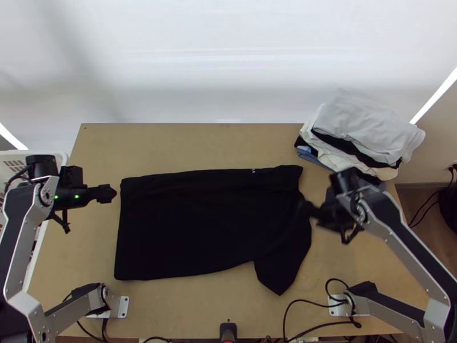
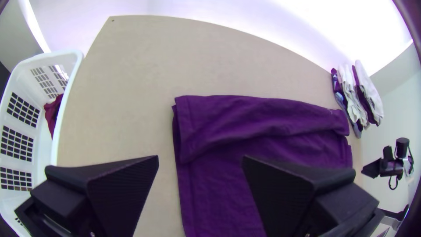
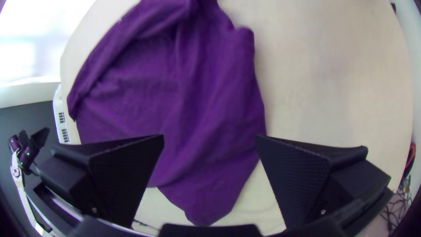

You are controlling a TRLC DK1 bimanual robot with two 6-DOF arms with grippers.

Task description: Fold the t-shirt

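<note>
Across most of the top view, a light wooden table (image 1: 217,146). Along its left edge, a white laundry basket (image 2: 70,53), with open grid slots through its walls and part of its inside in sight. Flat on the table's middle, a dark t-shirt (image 1: 188,228), with a long band folded over along the far side, a fairly straight end at the left and a flap pointing toward the near edge at the right. At the table's far right corner, a stack of folded clothes (image 1: 365,117), with light grey on top and dark, cream and blue layers beneath. Over the t-shirt's right edge, the right gripper (image 1: 309,210), released, fingers wide apart, with nothing in its grasp. Between basket and t-shirt, the left gripper (image 1: 111,193), likewise released and without cloth. Inside the basket, against the table-side wall, a bunched dark red cloth (image 2: 52,113).
</note>
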